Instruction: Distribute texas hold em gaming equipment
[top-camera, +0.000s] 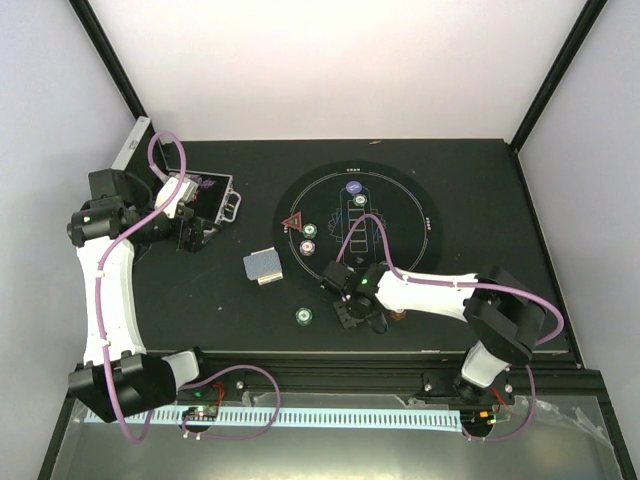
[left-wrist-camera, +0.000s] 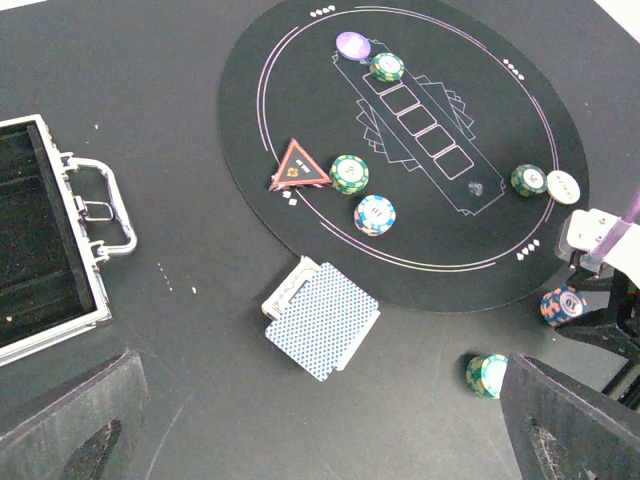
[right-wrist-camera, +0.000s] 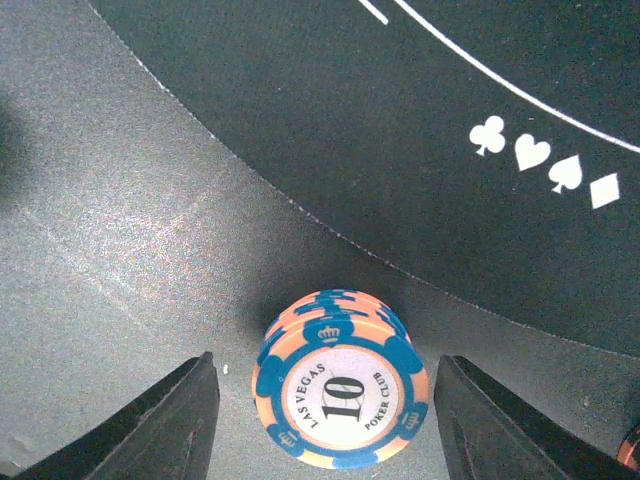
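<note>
Within right pincer, orange-and-blue chip stack, marked 10

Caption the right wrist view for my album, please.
Open fingers flank a stack of orange-and-blue 10 chips just outside the round black mat.

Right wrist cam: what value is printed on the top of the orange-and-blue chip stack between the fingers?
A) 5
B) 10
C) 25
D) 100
B: the top of the orange-and-blue chip stack reads LAS VEGAS 10 POKER CLUB. It stands between the spread fingers of the right gripper, just off the round mat.
</note>
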